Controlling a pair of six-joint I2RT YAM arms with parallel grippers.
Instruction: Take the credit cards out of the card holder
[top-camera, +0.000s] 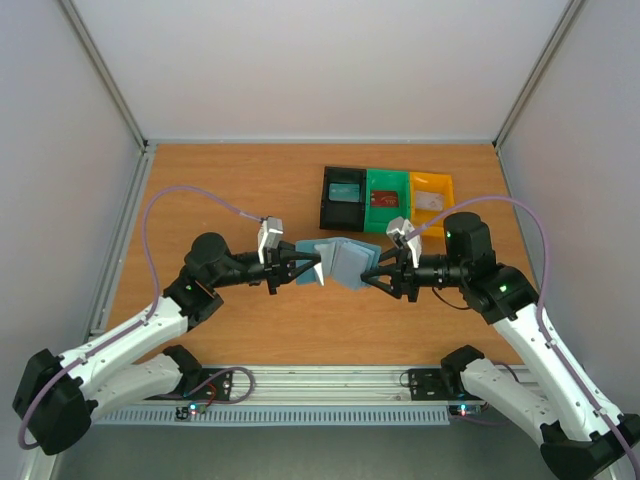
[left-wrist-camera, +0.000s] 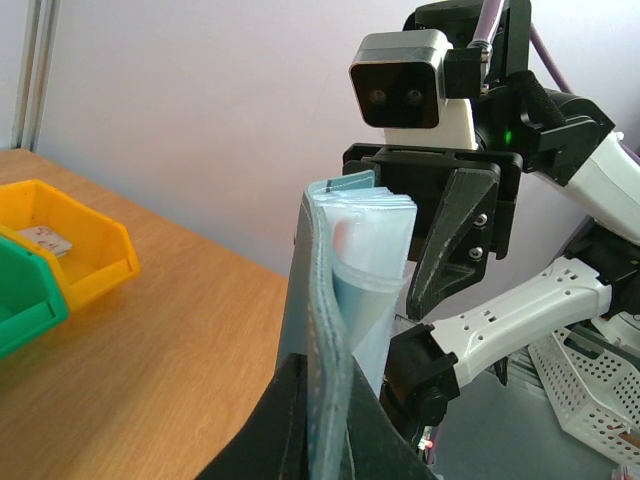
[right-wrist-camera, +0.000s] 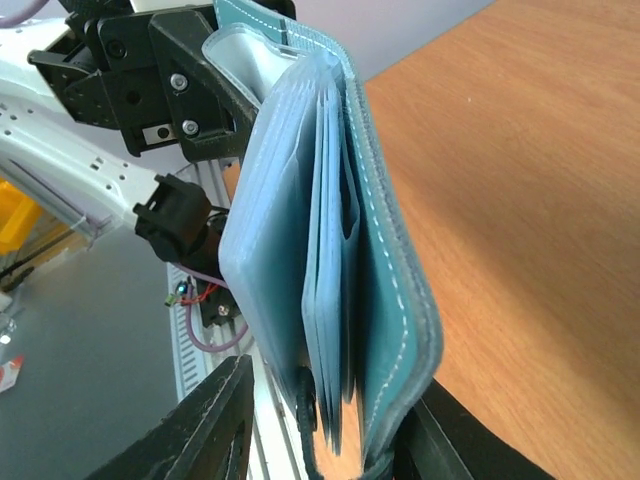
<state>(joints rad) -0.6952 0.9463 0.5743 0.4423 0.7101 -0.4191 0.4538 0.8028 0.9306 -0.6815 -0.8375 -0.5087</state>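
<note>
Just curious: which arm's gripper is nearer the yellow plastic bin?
Right. The right gripper sits just on the near side of the yellow plastic bin; the left gripper is farther off to the left, across the blue-grey card holder.

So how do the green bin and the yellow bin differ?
The green bin sits mid-row; the yellow bin ends the row on the right. The green bin holds a red card; the yellow bin holds a pale card. Beyond colour, they look alike: open-topped bins standing side by side.
</note>
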